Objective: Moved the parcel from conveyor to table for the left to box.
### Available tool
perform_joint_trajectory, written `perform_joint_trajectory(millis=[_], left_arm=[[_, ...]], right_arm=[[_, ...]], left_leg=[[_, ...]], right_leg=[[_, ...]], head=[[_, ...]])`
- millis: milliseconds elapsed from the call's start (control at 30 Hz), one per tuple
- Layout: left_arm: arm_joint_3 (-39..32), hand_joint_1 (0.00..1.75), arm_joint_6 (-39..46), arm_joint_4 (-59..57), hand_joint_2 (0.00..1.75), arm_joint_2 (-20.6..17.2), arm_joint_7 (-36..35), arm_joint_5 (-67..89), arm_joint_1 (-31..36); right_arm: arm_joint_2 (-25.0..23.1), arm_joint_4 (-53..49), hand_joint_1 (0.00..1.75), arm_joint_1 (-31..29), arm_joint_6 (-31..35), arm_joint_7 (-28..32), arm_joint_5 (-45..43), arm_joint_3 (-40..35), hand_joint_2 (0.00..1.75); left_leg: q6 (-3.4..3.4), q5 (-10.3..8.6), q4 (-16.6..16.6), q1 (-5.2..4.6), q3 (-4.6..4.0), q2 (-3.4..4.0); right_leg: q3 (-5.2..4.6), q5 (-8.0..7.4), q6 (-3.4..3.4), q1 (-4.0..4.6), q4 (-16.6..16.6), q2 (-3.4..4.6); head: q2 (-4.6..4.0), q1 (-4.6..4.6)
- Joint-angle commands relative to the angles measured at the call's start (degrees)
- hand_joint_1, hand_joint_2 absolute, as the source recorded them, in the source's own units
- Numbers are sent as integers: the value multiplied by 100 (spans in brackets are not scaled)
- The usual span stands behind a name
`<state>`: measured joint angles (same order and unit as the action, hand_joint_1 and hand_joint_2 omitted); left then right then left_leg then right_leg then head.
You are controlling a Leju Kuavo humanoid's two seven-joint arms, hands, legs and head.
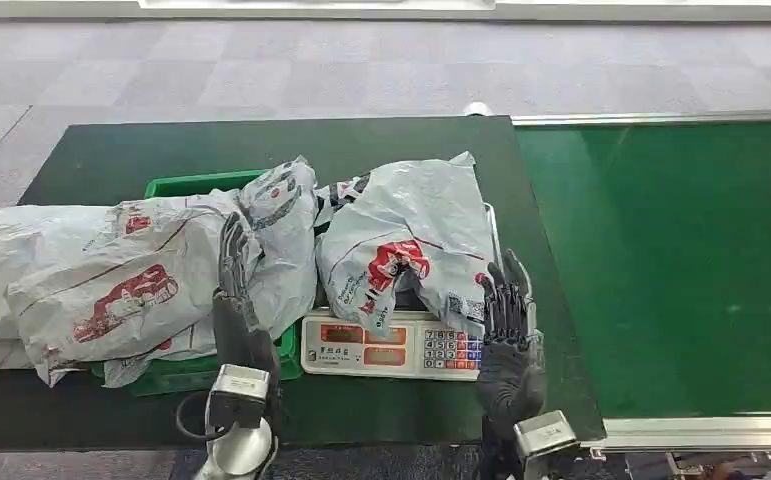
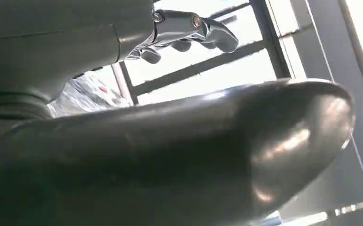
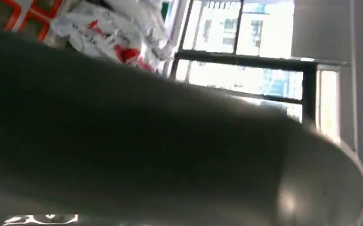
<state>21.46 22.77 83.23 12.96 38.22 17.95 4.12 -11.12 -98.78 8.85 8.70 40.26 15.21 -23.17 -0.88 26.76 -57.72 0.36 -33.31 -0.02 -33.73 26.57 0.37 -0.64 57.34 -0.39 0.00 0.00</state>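
Grey plastic parcel (image 1: 406, 240) with red print, resting on the white scale (image 1: 391, 345) on the dark green worktop (image 1: 111, 160), just left of the bright green conveyor (image 1: 681, 260). Right hand (image 1: 506, 330) upright at the scale's right edge beside the parcel, fingers apart and holding nothing; left hand (image 1: 236, 290) raised against more grey mailer bags (image 1: 121, 280) heaped over the green bin (image 1: 191, 185), fingers extended, grip on them not discernible.
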Motion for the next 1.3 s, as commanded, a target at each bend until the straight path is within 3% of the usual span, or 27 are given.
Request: perform_joint_trajectory(millis=[33,67,100,133,167,233,267,300,433,533,600,933,1267,1300], left_arm=[[368,0,-1361,-1599,0,-537,-991,857,1210],[316,0,-1388,-1728,175,-523,-1086,1052,1269],[316,0,-1452,-1804,175,-538,-1102,1120,1314],[337,0,-1580,-2010,175,-578,-1116,1240,1442],[385,0,-1600,-2212,0,-591,-1097,1396,1588],[427,0,-1674,-2619,0,-514,-1113,1505,1878],[448,0,-1689,-2764,175,-483,-1127,1534,1985],[521,0,-1739,-2918,175,-470,-1165,1596,2109],[1040,0,-2228,-4196,175,-252,-1388,1959,3086],[1347,0,-2415,-4805,175,-70,-1564,2247,3662],[1552,0,-2504,-5137,175,27,-1616,2415,4021],[1552,0,-2504,-5137,175,27,-1616,2415,4021],[2033,0,-3188,-6356,175,400,-1971,2469,4822],[2031,10,-3180,-6365,175,407,-1948,2440,4830]], right_arm=[[1094,-1809,0,336,606,-26,-166,-644,175],[1178,-1967,0,374,1107,-26,-63,-632,175],[1233,-2032,0,415,1461,-26,96,-634,175],[1247,-2093,0,599,2319,-26,505,-555,175],[1154,-2255,0,788,3130,-26,955,-464,175],[472,-2862,0,1108,3130,-26,1389,95,175],[146,-3079,0,1165,3130,-26,1570,391,175],[-119,-3274,0,1143,3130,-26,1611,656,175],[-428,-3569,0,821,3130,-26,1361,1121,175],[-410,-3481,0,834,3130,-26,1340,1118,175],[-356,-3397,0,853,3130,-26,1313,1081,175],[-356,-3397,0,853,3130,-26,1313,1081,175],[37,-2971,0,751,3130,-26,951,782,175],[63,-2921,0,735,3130,-26,943,772,175]], left_leg=[[3,-10,10,-3,8,-31],[6,-14,19,0,17,-30],[5,-6,5,-2,7,-16],[3,-4,4,0,13,-5],[3,-5,9,-4,21,4],[2,-10,9,-1,17,-27],[2,-6,1,-5,11,-21],[2,-8,4,-4,15,-32],[-1,-6,-6,-3,6,-19],[-2,-14,-5,-3,4,-40],[1,-12,-3,-1,9,-16],[0,-8,5,0,25,8],[3,-10,3,-1,22,13],[2,-8,0,1,21,15]], right_leg=[[18,-1,0,-2,-9,-30],[32,-6,0,1,-23,-31],[21,-2,1,-2,-6,-20],[20,-3,0,1,-7,-9],[21,-5,-3,-3,-8,-5],[26,0,-4,-1,-8,-34],[17,3,-3,-4,3,-28],[25,5,-5,-3,0,-39],[10,-2,-6,2,8,-24],[16,-2,-3,4,3,-41],[16,-6,-3,3,2,-20],[23,-17,-4,0,-5,7],[21,-21,-1,2,-5,15],[22,-20,-1,3,-4,17]], head=[[0,0],[-2,0],[-2,0],[-2,0],[-2,-2],[0,0],[0,0],[0,0],[-2,0],[0,0],[0,0],[-2,0],[0,0],[0,0]])
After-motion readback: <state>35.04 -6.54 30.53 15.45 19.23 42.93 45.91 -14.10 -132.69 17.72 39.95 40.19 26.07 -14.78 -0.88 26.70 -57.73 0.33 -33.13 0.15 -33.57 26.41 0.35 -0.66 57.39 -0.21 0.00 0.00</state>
